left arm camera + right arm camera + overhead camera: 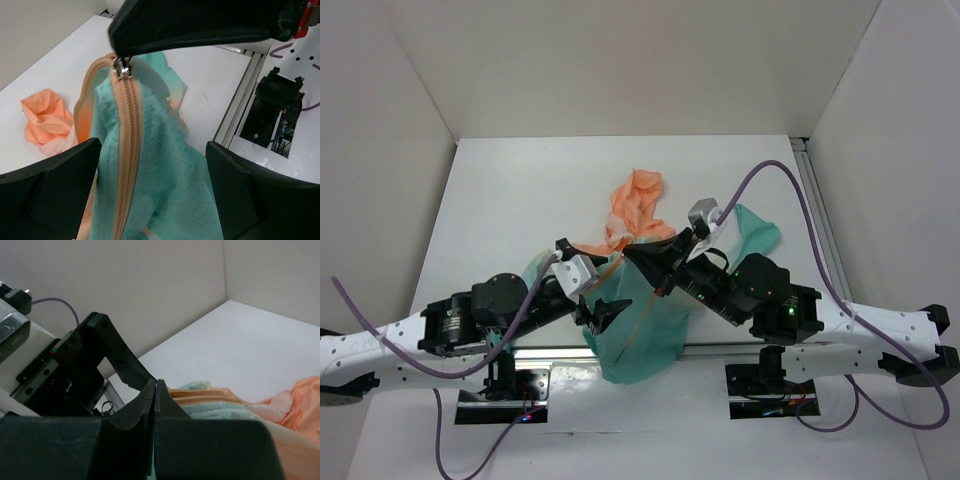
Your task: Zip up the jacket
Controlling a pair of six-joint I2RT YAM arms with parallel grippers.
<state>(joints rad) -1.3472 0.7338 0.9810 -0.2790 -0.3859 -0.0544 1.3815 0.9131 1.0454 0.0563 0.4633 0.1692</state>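
Observation:
The jacket (650, 325) lies bunched mid-table, with its peach-orange hood (638, 205) at the back and its teal body toward the front edge. My right gripper (655, 265) is shut on the zipper pull, with its jaws pressed together in the right wrist view (156, 382). The pull is hidden between them. The metal slider (121, 69) hangs right under that gripper. The orange zipper tape (129, 140) runs closed below the slider. My left gripper (600, 315) is open, its fingers (55, 185) wide apart on either side of the teal fabric (170, 170).
An aluminium rail (720, 348) runs along the table's front edge, and another rail (820, 220) runs along the right side. A teal sleeve (758, 232) lies behind the right arm. A purple cable (790, 175) arcs above that arm. White walls enclose the table.

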